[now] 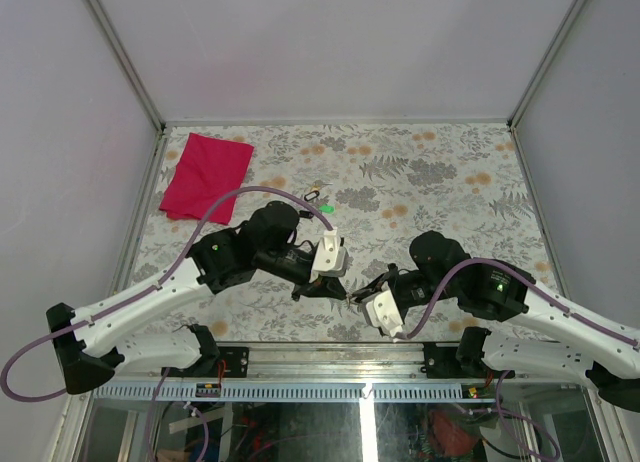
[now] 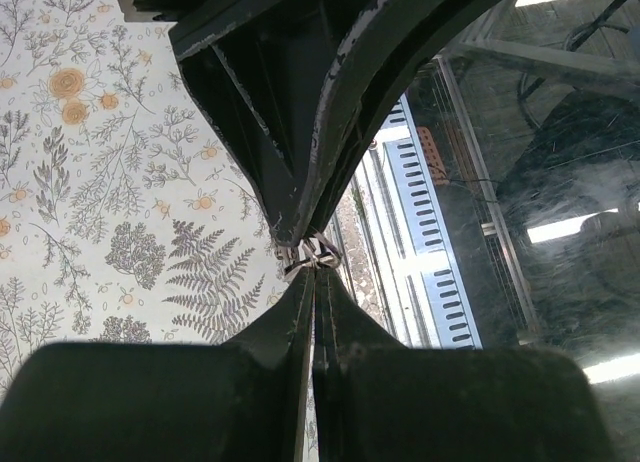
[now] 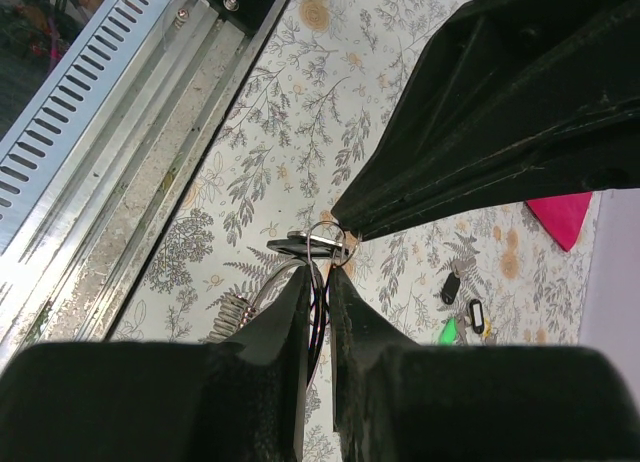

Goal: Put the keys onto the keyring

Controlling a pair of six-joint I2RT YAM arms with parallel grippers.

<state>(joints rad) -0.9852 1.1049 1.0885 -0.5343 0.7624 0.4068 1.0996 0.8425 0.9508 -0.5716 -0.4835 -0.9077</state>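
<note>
My two grippers meet high above the patterned table near its front edge. The left gripper (image 1: 340, 279) (image 2: 314, 272) is shut, and the keyring's small silvery loops (image 2: 317, 254) are pinched at its tips. The right gripper (image 1: 362, 292) (image 3: 320, 274) is shut on the keyring (image 3: 326, 234). The thin wire ring runs down between its fingers. A key with a black head (image 3: 292, 246) lies flat against the ring. Two more keys (image 3: 451, 285) (image 3: 476, 315) lie on the table further back; in the top view they are the loose keys (image 1: 314, 194).
A small bright green piece (image 3: 449, 331) (image 1: 327, 210) lies next to the loose keys. A pink cloth (image 1: 205, 177) sits at the back left. The metal rail (image 3: 130, 132) of the table's front edge runs far below the grippers. A silvery coil (image 3: 230, 312) hangs beside my right fingers.
</note>
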